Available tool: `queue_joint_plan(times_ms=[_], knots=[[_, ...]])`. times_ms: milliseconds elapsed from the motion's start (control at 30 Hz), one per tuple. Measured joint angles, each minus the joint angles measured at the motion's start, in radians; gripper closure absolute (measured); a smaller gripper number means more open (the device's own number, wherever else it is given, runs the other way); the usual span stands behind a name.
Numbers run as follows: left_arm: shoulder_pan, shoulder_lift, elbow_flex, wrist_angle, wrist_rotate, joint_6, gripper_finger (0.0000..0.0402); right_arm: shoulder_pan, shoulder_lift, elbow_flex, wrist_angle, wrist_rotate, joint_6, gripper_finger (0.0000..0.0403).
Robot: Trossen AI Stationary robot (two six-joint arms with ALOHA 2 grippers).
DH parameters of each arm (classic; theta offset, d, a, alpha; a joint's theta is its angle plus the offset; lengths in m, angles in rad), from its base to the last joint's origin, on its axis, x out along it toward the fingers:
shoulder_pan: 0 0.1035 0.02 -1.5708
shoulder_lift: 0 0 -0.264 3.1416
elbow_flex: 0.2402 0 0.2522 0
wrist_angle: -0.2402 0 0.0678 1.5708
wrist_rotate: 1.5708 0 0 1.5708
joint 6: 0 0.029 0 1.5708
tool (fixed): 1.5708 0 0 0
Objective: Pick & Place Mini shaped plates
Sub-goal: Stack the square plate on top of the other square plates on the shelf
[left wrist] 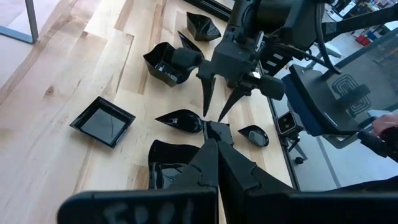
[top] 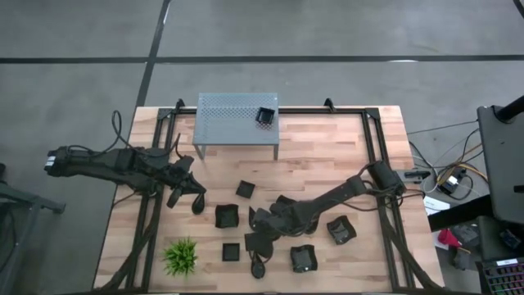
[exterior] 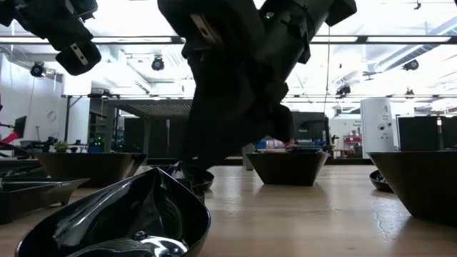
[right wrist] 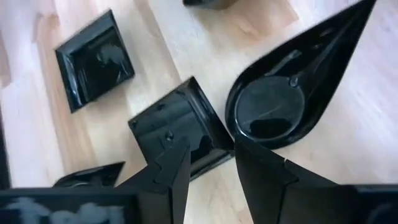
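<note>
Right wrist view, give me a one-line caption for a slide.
Open right gripper poised above a square black dish and a teardrop dish on the wooden table.

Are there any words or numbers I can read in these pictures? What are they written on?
None can be read.
Left gripper: pale marks on its near body, too blurred to read.
Right gripper: pale marks on its near body, also too blurred.
Mini shaped plates: plain black, no writing.

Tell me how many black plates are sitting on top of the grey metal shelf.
1: a black plate at the right end of the shelf. The top is in full view from above, so none is hidden there.
</note>
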Motion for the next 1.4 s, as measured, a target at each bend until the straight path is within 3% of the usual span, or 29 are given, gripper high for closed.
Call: queue_joint_plan(times_ms=[467, 1000, 1400], knots=[[0.0, 0.0, 0.0, 0.0, -0.004, -0.001, 0.0401, 0.002, 0.028, 0.006, 0.017, -0.015, 0.015, 0.0296], [0.0, 0.0, 0.0, 0.0, -0.012, -0.002, 0.0401, 0.0, 0.028, 0.006, 0.02, -0.041, 0.037, 0.0389], [0.0, 0.0, 0.0, 0.0, -0.011, -0.003, 0.0401, 0.0, 0.027, 0.028, 0.009, -0.045, 0.091, 0.0395]])
